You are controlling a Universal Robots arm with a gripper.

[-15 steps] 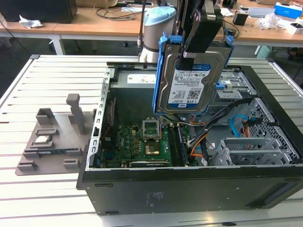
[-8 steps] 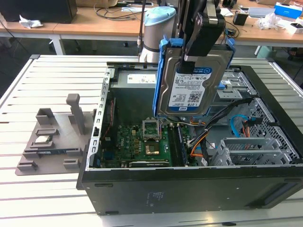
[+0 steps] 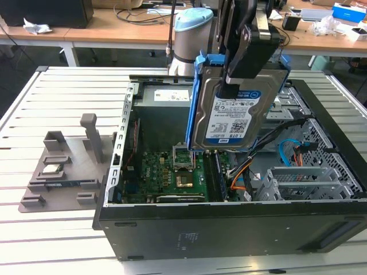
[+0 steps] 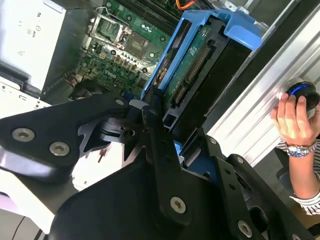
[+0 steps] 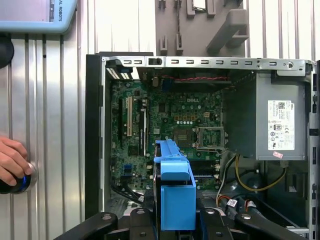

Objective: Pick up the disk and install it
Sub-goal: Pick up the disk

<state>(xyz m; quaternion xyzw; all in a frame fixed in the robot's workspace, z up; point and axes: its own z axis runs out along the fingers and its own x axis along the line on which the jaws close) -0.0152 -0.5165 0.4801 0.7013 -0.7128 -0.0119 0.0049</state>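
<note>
Above the open black metal computer case point(image 3: 229, 232) and its green motherboard point(image 3: 166, 172) I see the flat silver, blue-framed disk point(image 3: 229, 117) hanging upright, clamped at its top edge by my black gripper point(image 3: 232, 89).

top of disk point(image 3: 241, 117) behind pincer point(image 3: 230, 87) (exterior view), hand point(image 5: 11, 161) cut by edge

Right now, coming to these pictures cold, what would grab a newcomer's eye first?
The disk, silver in its blue carrier frame, hangs on edge in the black gripper above the open computer case, over the green motherboard. In the first wrist view, a person's hand rests on a blue-lit knob on the slatted table beside the case.
</note>
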